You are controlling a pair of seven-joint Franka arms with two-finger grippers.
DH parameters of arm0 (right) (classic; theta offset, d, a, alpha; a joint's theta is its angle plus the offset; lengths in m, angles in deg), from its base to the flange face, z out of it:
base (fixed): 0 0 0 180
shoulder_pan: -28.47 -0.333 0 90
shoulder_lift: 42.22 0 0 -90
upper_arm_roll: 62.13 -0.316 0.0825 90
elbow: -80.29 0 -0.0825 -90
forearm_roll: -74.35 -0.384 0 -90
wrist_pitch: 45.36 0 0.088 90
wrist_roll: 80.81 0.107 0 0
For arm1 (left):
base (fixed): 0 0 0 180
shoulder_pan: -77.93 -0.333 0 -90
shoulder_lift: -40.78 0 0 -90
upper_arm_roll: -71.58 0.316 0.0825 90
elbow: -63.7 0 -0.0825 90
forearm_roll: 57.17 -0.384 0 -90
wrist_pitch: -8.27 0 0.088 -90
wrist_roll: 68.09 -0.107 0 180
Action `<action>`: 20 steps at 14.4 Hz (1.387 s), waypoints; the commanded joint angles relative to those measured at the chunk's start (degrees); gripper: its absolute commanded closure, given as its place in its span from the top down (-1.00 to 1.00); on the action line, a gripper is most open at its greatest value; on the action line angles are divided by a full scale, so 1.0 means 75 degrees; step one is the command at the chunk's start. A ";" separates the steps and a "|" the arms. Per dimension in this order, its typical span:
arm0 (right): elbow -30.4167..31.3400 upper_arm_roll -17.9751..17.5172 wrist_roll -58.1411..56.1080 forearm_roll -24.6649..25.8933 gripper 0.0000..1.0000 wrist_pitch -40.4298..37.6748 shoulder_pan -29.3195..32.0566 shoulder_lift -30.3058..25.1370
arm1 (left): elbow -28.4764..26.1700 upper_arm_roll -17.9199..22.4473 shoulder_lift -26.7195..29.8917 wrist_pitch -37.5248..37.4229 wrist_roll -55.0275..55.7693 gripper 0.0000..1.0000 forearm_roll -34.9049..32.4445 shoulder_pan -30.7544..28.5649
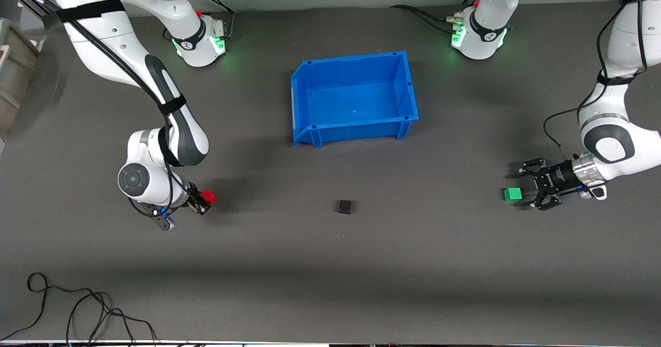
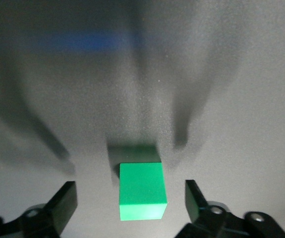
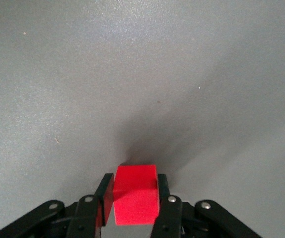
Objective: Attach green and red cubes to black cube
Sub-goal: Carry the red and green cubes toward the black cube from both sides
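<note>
One worktop (image 1: pixel 330 264), one blue bin (image 1: pixel 310 73), two grippers, three cubes. Left gripper (image 1: pixel 529 184): fingers (image 2: pixel 63 201) spread wide, empty, straddling green cube (image 1: pixel 512 194) resting on worktop at left arm's end; cube squarely in the gap, touching neither finger. Right gripper (image 1: pixel 202 202): fingers (image 3: pixel 105 191) clamped on red cube (image 1: pixel 208 196). Black cube (image 1: pixel 345 206): between both, nearer the front camera than bin, likely nearer right gripper.

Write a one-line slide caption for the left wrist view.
Left gripper open around the green cube on the table, fingers not touching it.
</note>
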State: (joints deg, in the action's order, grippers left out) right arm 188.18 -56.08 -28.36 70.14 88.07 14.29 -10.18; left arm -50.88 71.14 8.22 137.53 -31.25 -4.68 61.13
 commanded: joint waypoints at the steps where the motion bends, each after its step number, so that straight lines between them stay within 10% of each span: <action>1: -0.0334 -0.0032 0.0366 -0.0107 -0.41 -0.0072 -0.0067 0.0041 | 0.0125 0.0012 -0.0042 0.0062 -0.0119 -0.23 0.0149 0.0061; 5: -0.0813 -0.0080 0.1231 -0.0142 -0.46 -0.0236 -0.0383 0.0088 | 0.0323 -0.0047 -0.0042 -0.0066 0.0022 -0.64 0.0138 0.0108; 11: -0.3074 -0.0232 0.3024 -0.1594 -0.48 -0.0552 -0.1156 0.1106 | 0.0826 -0.0059 0.0099 -0.0476 0.1027 -0.73 -0.0131 0.0527; 20: -0.4949 -0.0771 0.5287 -0.1783 -0.48 -0.0494 -0.1321 0.2313 | 0.1191 -0.0105 0.0193 -0.0033 0.2084 -0.81 0.0147 0.2952</action>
State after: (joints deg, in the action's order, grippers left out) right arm 157.44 -61.37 8.12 58.33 85.70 4.73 3.15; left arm -41.96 69.44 8.96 135.79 -17.05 -5.38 78.79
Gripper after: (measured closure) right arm 0.608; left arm 0.630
